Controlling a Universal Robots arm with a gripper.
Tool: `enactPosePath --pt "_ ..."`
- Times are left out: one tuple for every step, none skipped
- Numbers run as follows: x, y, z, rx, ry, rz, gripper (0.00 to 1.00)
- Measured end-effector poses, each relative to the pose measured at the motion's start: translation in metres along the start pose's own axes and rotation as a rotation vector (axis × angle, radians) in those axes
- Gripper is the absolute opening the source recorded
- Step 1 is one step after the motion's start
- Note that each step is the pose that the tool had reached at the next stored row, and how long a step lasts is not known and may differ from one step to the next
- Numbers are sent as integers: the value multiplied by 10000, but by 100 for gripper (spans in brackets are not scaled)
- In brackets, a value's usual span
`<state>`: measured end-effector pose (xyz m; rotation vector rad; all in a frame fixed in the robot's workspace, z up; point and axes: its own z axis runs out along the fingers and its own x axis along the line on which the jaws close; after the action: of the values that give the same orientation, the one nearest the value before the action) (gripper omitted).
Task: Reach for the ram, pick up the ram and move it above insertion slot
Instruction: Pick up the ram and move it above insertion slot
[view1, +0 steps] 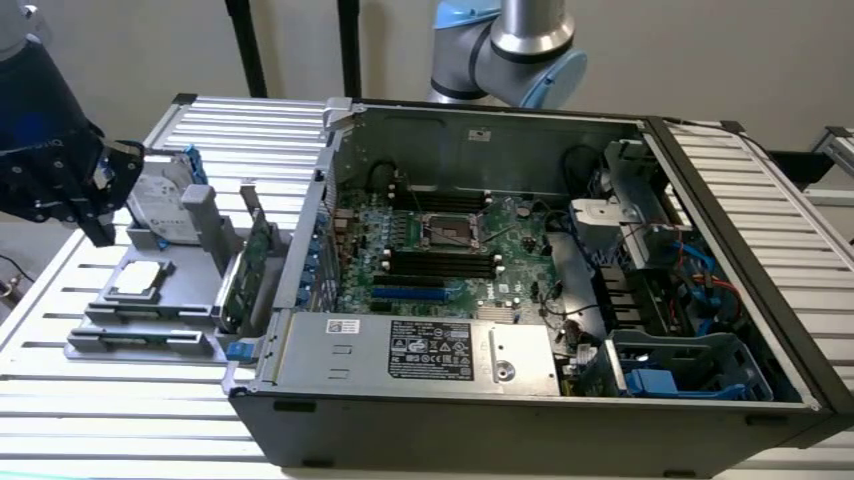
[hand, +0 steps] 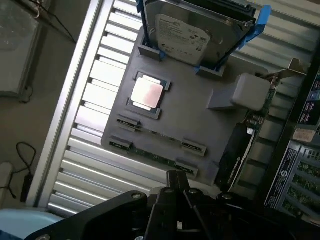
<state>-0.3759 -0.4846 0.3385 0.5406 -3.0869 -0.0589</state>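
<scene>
Hovering empty over the grey tray (hand: 195, 120) on the worktop (hand: 95, 100), fingers (hand: 175, 182) pressed together as far as visible, with the ram (hand: 152, 155) standing on its long edge in its clips (hand: 120, 145) just ahead of them, along the tray edge farthest from the hard drive (hand: 190, 30), long axis parallel to that edge.

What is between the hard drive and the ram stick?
A square silver chip lies between the hard drive and the ram, in the wrist view.
</scene>
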Motion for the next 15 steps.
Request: enactPosePath --pt "0 0 3 0 7 -178 11" --pt "0 0 6 0 13 -364 11" --pt "0 0 9 -1 20 -543 11" --pt "0 0 11 0 28 -723 11" --pt "0 -1 14 0 34 -903 11" --pt "0 0 16 1 42 -1082 11" --pt "0 -1 19 0 48 -1263 11" --pt "0 -1 22 0 56 -1452 11" --pt "0 -1 25 0 62 -1633 11" --pt "0 -1 27 1 70 -1812 11" --pt "0 -1 30 1 77 -1992 11" --pt "0 -1 33 1 84 -2172 11" --pt "0 -1 36 1 90 -2356 11" --pt "0 -1 39 1 98 -2538 11" --pt "0 -1 42 1 105 -2721 11"
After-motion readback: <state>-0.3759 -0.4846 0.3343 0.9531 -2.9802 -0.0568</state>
